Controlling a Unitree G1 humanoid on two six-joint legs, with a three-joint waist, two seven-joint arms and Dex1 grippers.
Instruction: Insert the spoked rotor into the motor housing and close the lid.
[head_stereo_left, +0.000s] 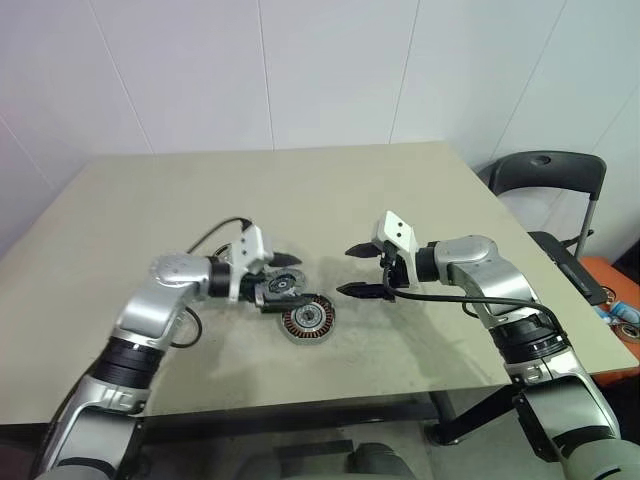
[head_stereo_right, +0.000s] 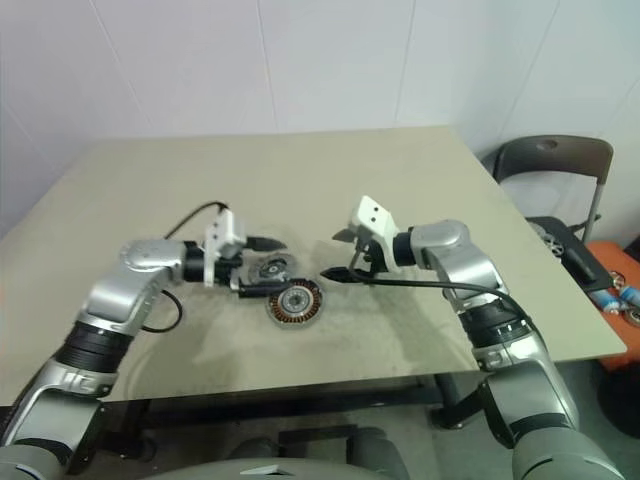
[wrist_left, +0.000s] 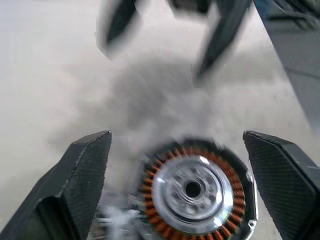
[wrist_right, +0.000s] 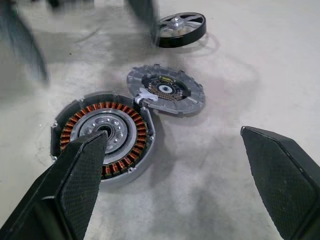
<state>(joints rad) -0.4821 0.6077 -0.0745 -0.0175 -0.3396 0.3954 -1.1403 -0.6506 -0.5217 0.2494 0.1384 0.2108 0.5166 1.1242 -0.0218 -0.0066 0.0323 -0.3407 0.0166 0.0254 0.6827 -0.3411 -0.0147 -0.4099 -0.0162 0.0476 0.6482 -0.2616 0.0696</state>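
The left gripper (head_stereo_left: 282, 277) is wide open and holds nothing. It hangs just above the lid (wrist_right: 166, 90), a grey notched disc lying flat on the tabletop (head_stereo_left: 300, 190). The right gripper (head_stereo_left: 358, 271) is wide open too, with nothing between its fingers (wrist_right: 75, 185). It points toward the left gripper, and the parts sit under and beside that one. The motor housing (head_stereo_left: 307, 319), with its copper ring and shiny middle, lies flat, touching the lid's edge. The spoked rotor (wrist_right: 182, 29) lies flat on the tabletop, a little apart from the lid.
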